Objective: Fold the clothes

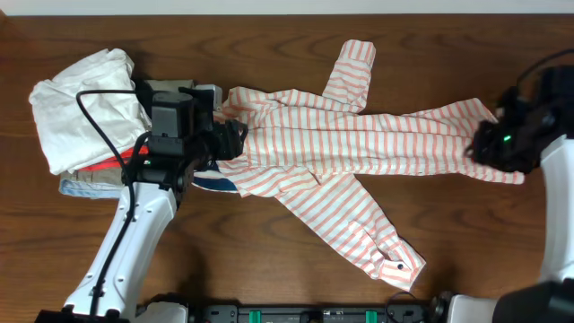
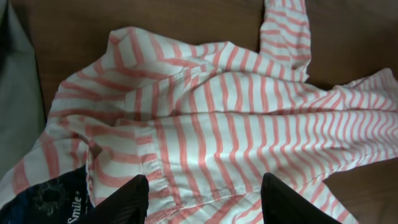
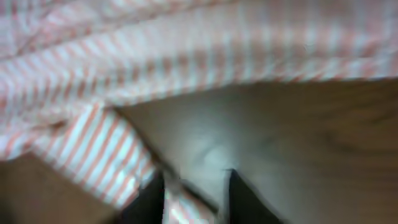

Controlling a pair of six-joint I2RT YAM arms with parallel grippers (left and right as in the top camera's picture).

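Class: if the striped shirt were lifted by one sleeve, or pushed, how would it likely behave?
Probably floppy: the striped shirt lies creased and bunched, so ungripped parts would likely sag. It looks thin, so likely light for its spread. Pushed, it would probably wrinkle rather than slide whole across the table.

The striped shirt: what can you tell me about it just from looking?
The striped shirt is thin cloth, long-sleeved, with narrow coral-pink and white stripes. It lies unfolded and rumpled across the wooden table, one sleeve pointing to the far edge, the other to the near edge, small dark buttons at that cuff. One end overlaps a dark blue garment, under the left gripper; the right gripper is at the other end.
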